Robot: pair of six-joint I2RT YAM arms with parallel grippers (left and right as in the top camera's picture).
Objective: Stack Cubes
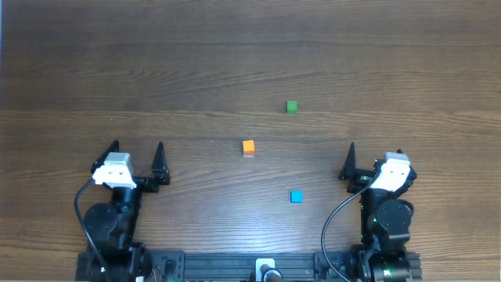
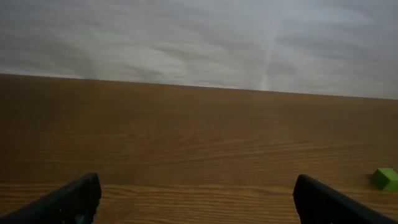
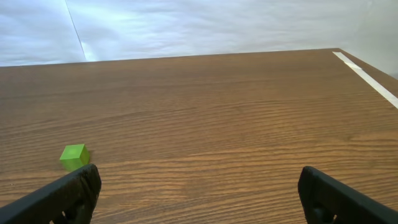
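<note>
Three small cubes lie apart on the wooden table: a green cube (image 1: 292,106) farthest from the arms, an orange cube (image 1: 248,147) near the middle, and a blue cube (image 1: 296,197) closest to the bases. The green cube also appears in the left wrist view (image 2: 386,178) and the right wrist view (image 3: 74,156). My left gripper (image 1: 138,152) stands open at the left, well away from all cubes, its fingertips (image 2: 71,198) empty. My right gripper (image 1: 374,155) stands open at the right, empty, with the blue cube to its lower left.
A pale wall rises beyond the table's far edge (image 2: 199,86). A white strip (image 3: 367,78) runs along the table's right side. Wide bare wood lies between and beyond the cubes.
</note>
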